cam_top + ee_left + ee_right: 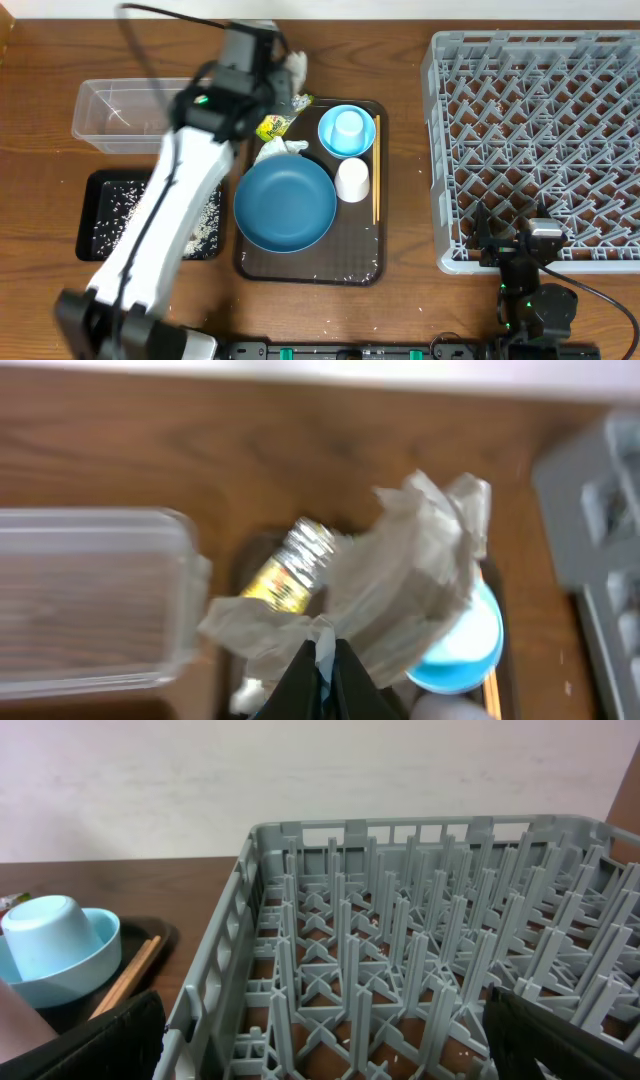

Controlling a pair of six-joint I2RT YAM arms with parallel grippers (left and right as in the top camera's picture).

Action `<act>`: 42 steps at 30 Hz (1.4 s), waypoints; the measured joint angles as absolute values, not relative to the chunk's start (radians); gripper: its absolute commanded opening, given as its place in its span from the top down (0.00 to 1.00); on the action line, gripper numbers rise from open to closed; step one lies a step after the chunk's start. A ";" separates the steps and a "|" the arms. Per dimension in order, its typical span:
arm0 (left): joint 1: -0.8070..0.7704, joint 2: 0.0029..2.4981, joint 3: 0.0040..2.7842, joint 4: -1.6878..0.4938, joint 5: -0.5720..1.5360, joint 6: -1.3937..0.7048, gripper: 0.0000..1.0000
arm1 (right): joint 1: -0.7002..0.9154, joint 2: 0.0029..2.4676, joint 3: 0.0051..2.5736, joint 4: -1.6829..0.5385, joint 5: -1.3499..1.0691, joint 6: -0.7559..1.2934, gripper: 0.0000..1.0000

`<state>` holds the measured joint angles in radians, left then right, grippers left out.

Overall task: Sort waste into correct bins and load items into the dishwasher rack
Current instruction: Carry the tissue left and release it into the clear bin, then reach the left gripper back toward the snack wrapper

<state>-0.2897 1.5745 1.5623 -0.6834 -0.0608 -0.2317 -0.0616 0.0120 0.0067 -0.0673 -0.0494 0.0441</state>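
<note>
**Left claw pinches tissue past the tray; right claw spread wide at the rack**

Overhead: the left gripper [280,62] is clamped on a crumpled tissue [296,68], which it holds just beyond the far edge of the brown serving tray [310,265]. The tissue sits between the clear tub [90,110] and the dishwasher rack [437,160]. On the serving tray lie the snack wrapper [272,126], a second tissue [280,150], the blue plate [285,205] and the white cup [352,180]. The chopsticks [376,170] lie along its right side, and the light-blue bowl [365,140] has the light-blue cup [348,123] in it. The black tray [85,215], just on the near side of the tub, holds scattered rice grains [205,225]. The right gripper [512,238] sits at the rack's near rim.

Left wrist: the view is blurred. The dark fingers meet on the tissue's lower edge, and the rest of the tissue fans out ahead of them. The wrapper shows behind it, with the tub to the left and the bowl to the right.

Right wrist: the fingers stand far apart with nothing between them, facing the rack's pegs. At the left edge are the bowl, with the cup mouth down in it, and the chopsticks.
</note>
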 measured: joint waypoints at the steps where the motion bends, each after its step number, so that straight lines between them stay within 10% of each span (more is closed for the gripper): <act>1: -0.275 1.562 1.563 -0.684 -0.079 -0.235 0.94 | -0.062 0.012 0.007 -0.067 -0.049 0.044 0.01; 7: -0.140 1.571 1.563 -0.683 -0.172 -0.257 0.84 | -0.062 0.012 0.007 -0.067 -0.049 0.044 0.01; 9: -0.081 1.594 1.563 -0.675 -0.185 -0.279 0.18 | -0.062 0.012 0.007 -0.067 -0.049 0.044 0.01; 10: -0.055 1.607 1.563 -0.672 -0.190 -0.298 0.15 | -0.062 0.012 0.007 -0.067 -0.049 0.044 0.01; 26: -0.062 1.714 1.554 -0.579 0.228 -0.306 0.11 | -0.062 0.012 0.007 -0.068 -0.050 0.044 0.01; 42: -0.257 1.969 1.554 -0.464 0.131 -0.182 0.14 | -0.062 0.012 0.007 -0.067 -0.049 0.044 0.01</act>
